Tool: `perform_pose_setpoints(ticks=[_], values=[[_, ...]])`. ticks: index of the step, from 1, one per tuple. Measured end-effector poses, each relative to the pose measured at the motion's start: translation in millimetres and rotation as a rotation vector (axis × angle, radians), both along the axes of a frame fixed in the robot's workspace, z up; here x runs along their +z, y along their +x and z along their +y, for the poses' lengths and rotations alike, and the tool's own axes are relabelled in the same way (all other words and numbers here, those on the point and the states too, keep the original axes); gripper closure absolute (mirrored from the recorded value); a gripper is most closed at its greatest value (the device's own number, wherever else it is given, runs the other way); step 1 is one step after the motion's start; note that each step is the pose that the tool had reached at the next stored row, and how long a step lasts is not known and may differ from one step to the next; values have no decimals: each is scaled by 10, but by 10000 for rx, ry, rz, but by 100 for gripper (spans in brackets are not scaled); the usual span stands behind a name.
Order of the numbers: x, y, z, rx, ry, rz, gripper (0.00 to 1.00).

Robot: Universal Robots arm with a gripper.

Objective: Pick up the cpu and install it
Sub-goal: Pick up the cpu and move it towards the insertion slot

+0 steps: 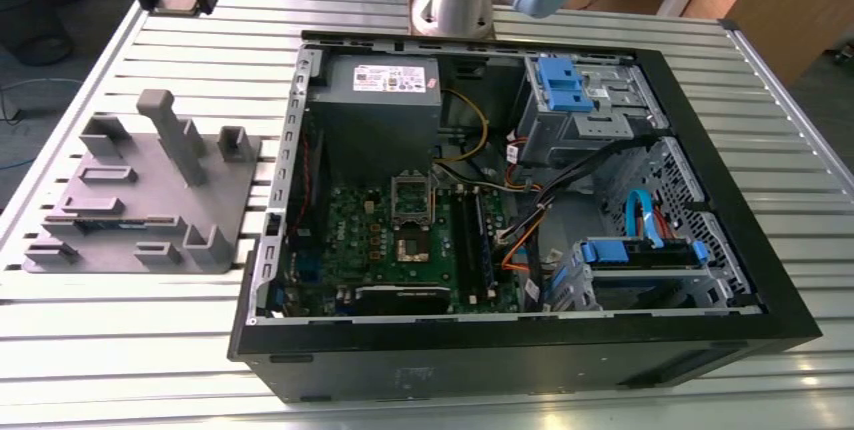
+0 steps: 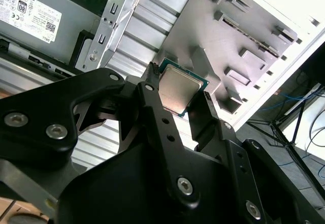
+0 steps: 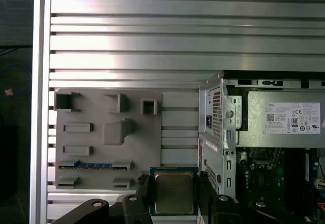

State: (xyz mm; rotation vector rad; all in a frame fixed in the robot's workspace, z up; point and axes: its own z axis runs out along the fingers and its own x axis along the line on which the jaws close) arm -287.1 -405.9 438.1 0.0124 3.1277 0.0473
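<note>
While the arm (image 1: 454, 0) reaches in from the far side in the exterior view, a grey tray (image 1: 134, 190) lies to the exterior view's left of the open computer case (image 1: 534, 200). In the second wrist view the gripper (image 2: 179, 91) pinches the cpu (image 2: 179, 84) by its edges. In the first wrist view the chip sits clamped between the fingers (image 3: 142, 196), seen against the gap between tray and case.

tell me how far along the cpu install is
Pickup looks done: the gripper is shut on the cpu, held off the grey tray in both wrist views. Installing is left: the chip is outside the computer case, and the motherboard socket looks empty.
</note>
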Motion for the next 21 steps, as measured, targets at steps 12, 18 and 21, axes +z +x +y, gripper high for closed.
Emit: perform_pose_setpoints(ticks=[12, 18, 21], values=[[-2, 83, 0, 0, 0, 3, 53], [-3, 124, 0, 1, 1, 4, 53], [-3, 146, 0, 0, 0, 6, 53]])
